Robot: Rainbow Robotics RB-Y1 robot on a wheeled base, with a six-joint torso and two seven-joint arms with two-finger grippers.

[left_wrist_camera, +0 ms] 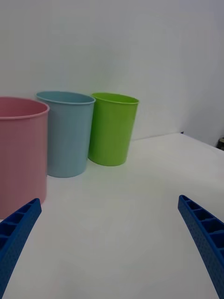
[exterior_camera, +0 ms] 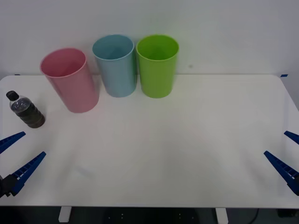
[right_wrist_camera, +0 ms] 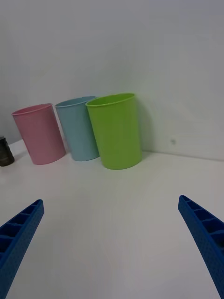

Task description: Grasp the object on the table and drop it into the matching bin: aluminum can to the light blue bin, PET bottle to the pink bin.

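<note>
Standing upright near the table's [exterior_camera: 187, 140] far-left edge is the bottle [exterior_camera: 25, 111] — clear plastic, dark contents, black cap, nothing gripping it. No label or writing can be read on it; too small to tell more. In the right wrist view only its dark lower body shows at the frame edge [right_wrist_camera: 5, 153], beside the pink bin.

Three bins sit in a row toward the back of the table, all upright, mouths open:
- pink bin [exterior_camera: 70, 79] — leftmost, slightly forward of the other two, just right of the bottle but apart from it
- blue bin [exterior_camera: 114, 65] — middle, touching or nearly touching the green bin
- green bin [exterior_camera: 157, 65] — rightmost of the three

No print or brand visible on any bin.

Left gripper [exterior_camera: 14, 156] hovers at the front-left corner of the table, jaws spread wide, holding nothing; bottle is ahead of it, near but clear. Its wrist view looks across the table at the pink [left_wrist_camera: 21, 154], blue [left_wrist_camera: 67, 133] and green [left_wrist_camera: 112, 128] bins, with blue ribbed fingers [left_wrist_camera: 16, 233] at both corners.

Right gripper [exterior_camera: 288, 156] sits at the front-right edge, well apart from everything — jaws also wide, empty. Its wrist view shows pink [right_wrist_camera: 38, 133], blue [right_wrist_camera: 78, 128] and green [right_wrist_camera: 116, 131] bins in line against the white wall.
</note>
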